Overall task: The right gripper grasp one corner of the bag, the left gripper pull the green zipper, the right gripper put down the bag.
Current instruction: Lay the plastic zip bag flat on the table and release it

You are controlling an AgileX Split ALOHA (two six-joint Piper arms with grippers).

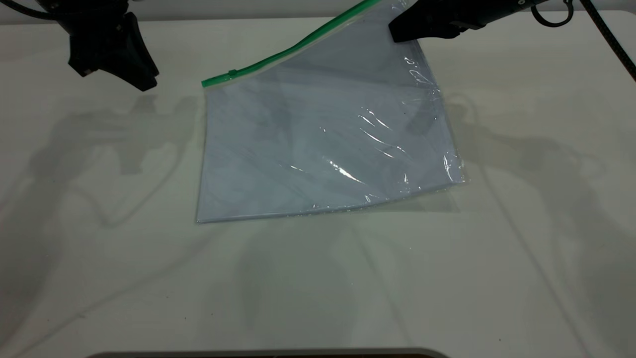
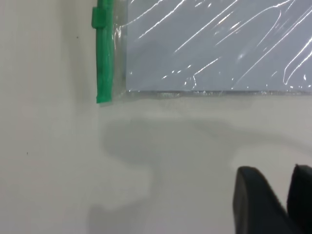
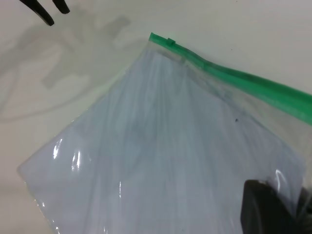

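So the right gripper (image 1: 397, 31) pinches the bag (image 1: 323, 144) corner upper right; left gripper (image 1: 144, 79), parted and empty, has already pulled the green zipper (image 1: 293, 48) and let go

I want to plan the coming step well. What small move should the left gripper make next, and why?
Probably it should move away from the slider tab, as the zipper is already pulled. The right gripper holds the bag lifted by its far corner, so the green zipper slopes up off the table, while the left gripper hangs beside the bag, touching nothing.
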